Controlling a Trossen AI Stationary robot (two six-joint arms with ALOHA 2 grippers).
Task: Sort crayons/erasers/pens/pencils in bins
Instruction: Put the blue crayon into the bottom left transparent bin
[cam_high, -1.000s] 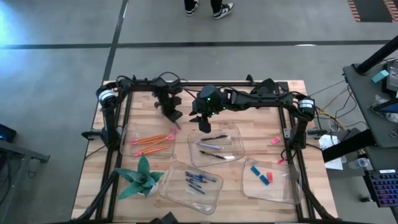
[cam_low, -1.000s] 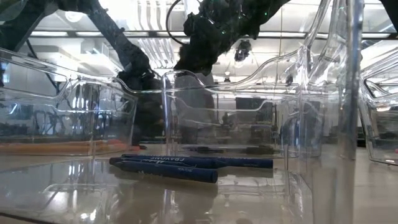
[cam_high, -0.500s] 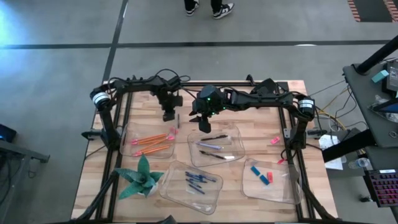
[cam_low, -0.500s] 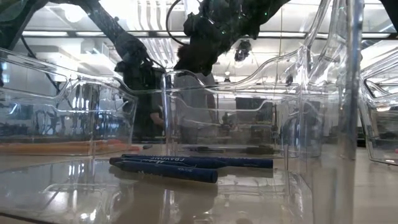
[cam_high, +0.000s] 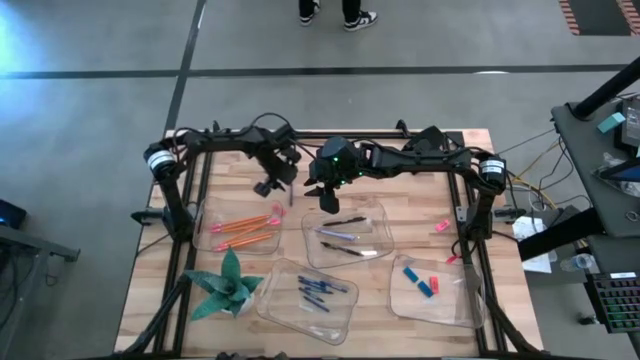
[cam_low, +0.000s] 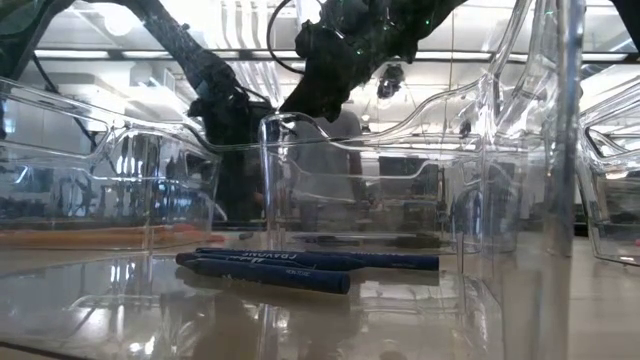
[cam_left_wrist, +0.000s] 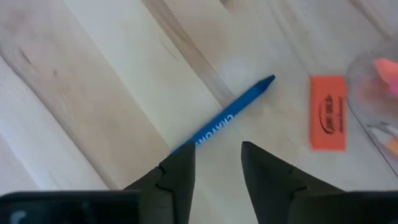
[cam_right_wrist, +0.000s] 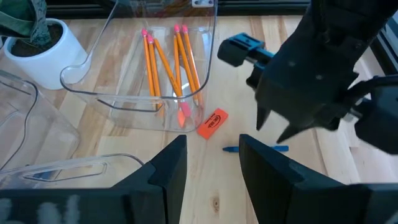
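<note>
Table: the light wooden table (cam_high: 420, 330) carries four clear plastic shallow bins (cam_high: 346, 235), with loose pieces near its far edge.
Pencil bin: the long thin orange pencils (cam_right_wrist: 168, 59) lie inside the clear tub just beside the left arm's working place.
Right arm: the right gripper (cam_right_wrist: 208, 171) hangs above the middle bin, fingers apart and empty; it waits.
Left arm: the left gripper (cam_left_wrist: 214, 162) is just above a short blue crayon (cam_left_wrist: 224, 118) lying on bare wood, fingers apart, nothing between them.
Eraser: a small orange-red block eraser (cam_left_wrist: 328, 112) lies near the crayon's tip, next to the pencil bin's corner.
Advice: I judge the fingers should straddle the crayon's middle, across its length, go fully down, then close.
</note>
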